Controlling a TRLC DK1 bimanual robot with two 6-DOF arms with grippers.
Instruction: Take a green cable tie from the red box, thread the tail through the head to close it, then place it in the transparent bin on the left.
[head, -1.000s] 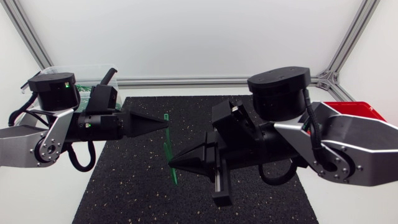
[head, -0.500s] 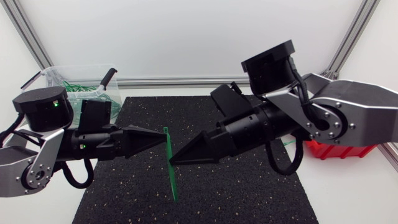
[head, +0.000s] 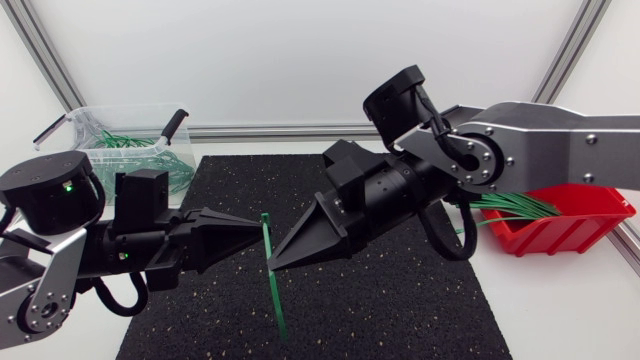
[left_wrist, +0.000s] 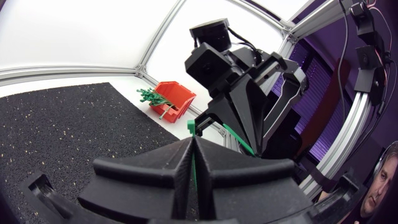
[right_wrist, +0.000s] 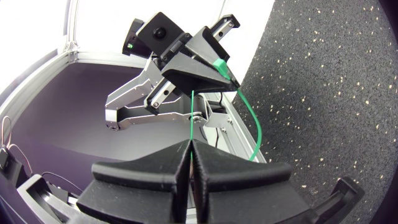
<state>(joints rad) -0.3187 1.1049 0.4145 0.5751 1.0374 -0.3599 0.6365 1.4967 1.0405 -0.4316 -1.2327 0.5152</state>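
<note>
Above the black mat (head: 400, 310), midway between red box (head: 560, 235) and transparent bin (head: 120, 108), left gripper (head: 262, 228) and right gripper (head: 271, 264) both pinch the green cable tie (head: 276, 300). Slight misalignment could send the tail past the head (right_wrist: 219, 65). The right wrist view shows the strap bowed, where the overhead view shows only a strip.

Tie (head: 276, 295): thin green strip at centre, head toward 12 o'clock, strap looping down toward 6 and back up. Left hand (head: 262, 232) pinches it just below the head; right hand (head: 272, 263) pinches it near the tail end.
Box (head: 575, 228): red, 3 o'clock, loose ties (head: 515, 205) poking over its rim.
Bin (head: 82, 118): clear, 10 o'clock, other ties (head: 130, 138) inside.
</note>
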